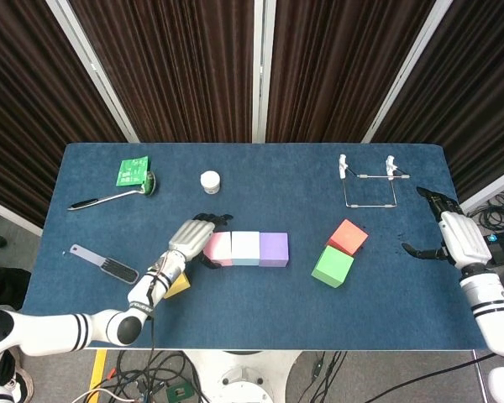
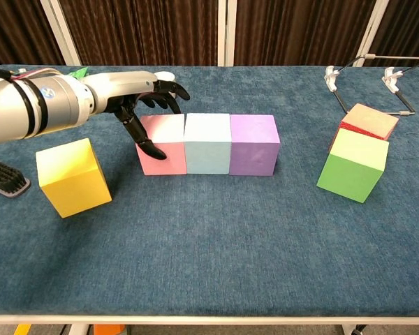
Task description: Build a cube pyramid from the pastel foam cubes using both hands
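A pink cube (image 2: pixel 163 144), a pale blue cube (image 2: pixel 207 142) and a purple cube (image 2: pixel 254 144) stand side by side in a row mid-table. My left hand (image 2: pixel 141 101) hovers over the pink cube's left side, fingers spread, thumb touching its left front face, holding nothing. A yellow cube (image 2: pixel 72 176) sits tilted to the left, partly hidden under my left forearm in the head view (image 1: pixel 177 285). A green cube (image 2: pixel 353 165) leans against a red cube (image 2: pixel 367 121) on the right. My right hand (image 1: pixel 454 238) hangs open near the right table edge, away from all cubes.
A wire rack (image 1: pixel 368 183) stands at the back right. A white jar (image 1: pixel 210 180), a green packet (image 1: pixel 133 171) and a spoon (image 1: pixel 109 198) lie at the back left. A black brush (image 1: pixel 104 264) lies near the left front.
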`<state>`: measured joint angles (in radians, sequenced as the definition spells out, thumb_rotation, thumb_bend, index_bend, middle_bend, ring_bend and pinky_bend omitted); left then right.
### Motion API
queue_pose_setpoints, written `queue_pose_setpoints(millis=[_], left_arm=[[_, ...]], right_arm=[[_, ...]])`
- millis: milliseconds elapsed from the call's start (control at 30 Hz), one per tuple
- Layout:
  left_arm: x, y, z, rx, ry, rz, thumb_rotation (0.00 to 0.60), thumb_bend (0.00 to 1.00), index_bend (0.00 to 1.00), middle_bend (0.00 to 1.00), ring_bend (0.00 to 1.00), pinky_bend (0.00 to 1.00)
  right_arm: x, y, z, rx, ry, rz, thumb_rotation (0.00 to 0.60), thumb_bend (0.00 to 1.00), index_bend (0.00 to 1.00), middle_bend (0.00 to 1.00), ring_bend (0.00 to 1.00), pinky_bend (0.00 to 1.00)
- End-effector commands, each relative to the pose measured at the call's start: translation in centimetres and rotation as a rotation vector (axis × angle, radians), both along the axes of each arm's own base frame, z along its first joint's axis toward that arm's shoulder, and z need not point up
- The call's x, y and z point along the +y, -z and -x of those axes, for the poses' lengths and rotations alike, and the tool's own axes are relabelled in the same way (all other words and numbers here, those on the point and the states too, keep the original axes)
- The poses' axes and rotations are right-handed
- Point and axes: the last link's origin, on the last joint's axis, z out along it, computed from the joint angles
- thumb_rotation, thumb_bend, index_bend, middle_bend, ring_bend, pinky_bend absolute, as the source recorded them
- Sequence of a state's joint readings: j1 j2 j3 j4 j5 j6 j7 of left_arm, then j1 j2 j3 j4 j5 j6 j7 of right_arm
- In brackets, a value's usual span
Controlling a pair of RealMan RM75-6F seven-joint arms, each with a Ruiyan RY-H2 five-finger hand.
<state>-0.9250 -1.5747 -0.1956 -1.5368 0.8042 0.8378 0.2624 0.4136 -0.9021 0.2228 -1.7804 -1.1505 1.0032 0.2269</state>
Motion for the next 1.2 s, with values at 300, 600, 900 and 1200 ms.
queue_pose_setpoints(millis=[300,600,900,1200], left_arm=[[-0.5,-1.6,-0.3,-0.004,0.021,-0.032,0.6,0.09,0.1,0.17,0.09,0.11],[-2.8,-6.6,1.5,0.016,-0.033,-0.125,0.6,0.09,0.09,0.16,0.06,0.11],[-7.3,-10.8,4.3,0.037,-0.174,-0.166,0.6,0.06,0.09,0.16,0.06,0.11],[-9.6,-9.8,5.2,0.095,-0.252,-0.135,0.6,0.03,0.07,0.15,0.03,0.11]], right_arm=[[0.1,-0.3,-0.1,0.002,-0.006,0.003,0.6,0.1,0.0,0.07,0.0,0.0],[0.1,-0.8,0.1,0.015,-0.006,0.011,0.6,0.1,0.0,0.07,0.0,0.0],[-0.1,-0.9,0.1,0.017,-0.017,0.005,0.6,0.1,0.0,0.07,0.0,0.0],[0.0,-1.0,-0.3,0.001,-0.035,0.003,0.6,0.1,0.0,0.07,0.0,0.0]])
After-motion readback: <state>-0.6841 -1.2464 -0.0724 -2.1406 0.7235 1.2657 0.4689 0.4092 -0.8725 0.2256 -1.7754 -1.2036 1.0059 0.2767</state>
